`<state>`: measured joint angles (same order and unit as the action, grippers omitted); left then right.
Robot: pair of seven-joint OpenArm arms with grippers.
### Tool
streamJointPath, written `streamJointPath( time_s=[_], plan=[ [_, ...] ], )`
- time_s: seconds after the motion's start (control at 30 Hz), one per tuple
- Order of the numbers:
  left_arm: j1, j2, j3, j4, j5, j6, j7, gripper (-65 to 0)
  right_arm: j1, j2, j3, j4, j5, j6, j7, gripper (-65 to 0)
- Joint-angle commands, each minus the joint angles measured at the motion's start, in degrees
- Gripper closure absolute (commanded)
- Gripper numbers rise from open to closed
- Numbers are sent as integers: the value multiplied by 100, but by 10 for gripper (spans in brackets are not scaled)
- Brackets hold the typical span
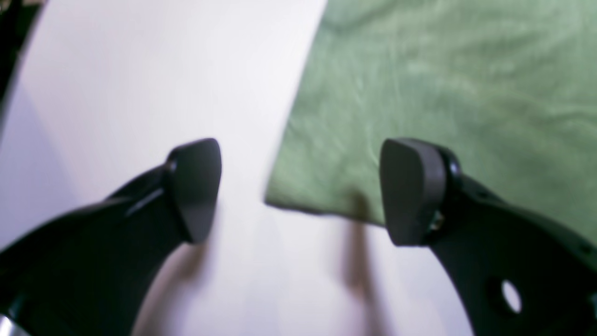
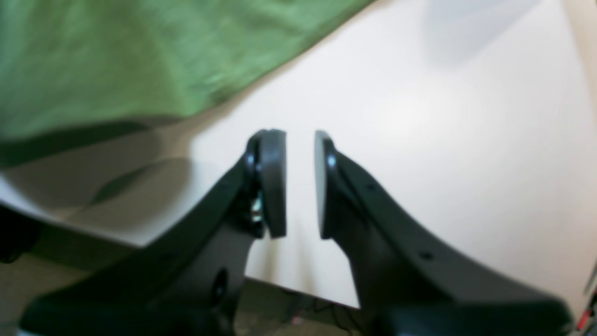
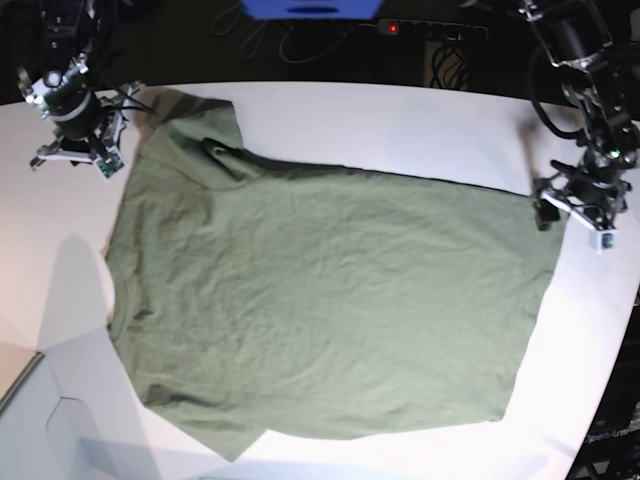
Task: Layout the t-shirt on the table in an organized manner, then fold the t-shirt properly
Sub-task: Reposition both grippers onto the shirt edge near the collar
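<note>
Left pincer: left gripper [image 1: 301, 191] hung well above the table [image 1: 140, 93] with its jaws spread wide and nothing between them.
Right pincer: right gripper [image 2: 301, 184] had its pads parted by only a narrow gap, bare table showing through it, gripping nothing.
Shirt: t-shirt [image 3: 320, 310] lay spread nearly flat across the middle of the table, reaching close to its near edge.
Long axis: ran across the table in the base view, hem toward the left arm, collar and sleeves toward the right arm.
Lie from left pincer: a hem corner [image 1: 280, 200] sat right in the open gap in the left wrist view, cloth stretching away up and to the right of it.
Lie from right pincer: cloth edge lay up and to the left in its wrist view, clear of the pads; in the base view that arm stood beside the far sleeve [image 3: 190, 120], which was rumpled and doubled over.
Nearer arm: by my reckoning the left, already straddling its corner.
Writing: none readable on shirt, table or arms; the shirt was plain.
</note>
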<state>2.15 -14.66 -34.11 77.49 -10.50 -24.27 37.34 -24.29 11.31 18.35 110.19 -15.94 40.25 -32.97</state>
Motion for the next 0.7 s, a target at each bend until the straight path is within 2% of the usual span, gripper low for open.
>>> streamJointPath(
  time_s=[0.0, 0.1, 0.27, 0.37, 0.5, 0.67],
  plan=[
    [-88, -86, -13, 79, -53, -21, -134, -513, 51, -19, 7, 124, 52, -25, 119, -125],
    [-141, -86, -13, -281, -44, -21, -169, -513, 51, -353, -125, 141, 52, -25, 119, -125],
    [-290, -236, -5, -1116, -9, -21, -794, -513, 7, -810, -538, 185, 52, -25, 119, -125],
    [-316, -324, -5, -1407, 0, -21, -943, -513, -1, -1083, -696, 326, 52, -25, 110, -125],
    [-325, -464, -5, -1521, -44, -21, -934, -513, -1, -1338, -846, 546, 52, -25, 119, -125],
    [-334, -473, -5, -1521, -44, -21, -934, -513, -98, -1531, -1083, 528, 52, -25, 66, -125]
  ],
)
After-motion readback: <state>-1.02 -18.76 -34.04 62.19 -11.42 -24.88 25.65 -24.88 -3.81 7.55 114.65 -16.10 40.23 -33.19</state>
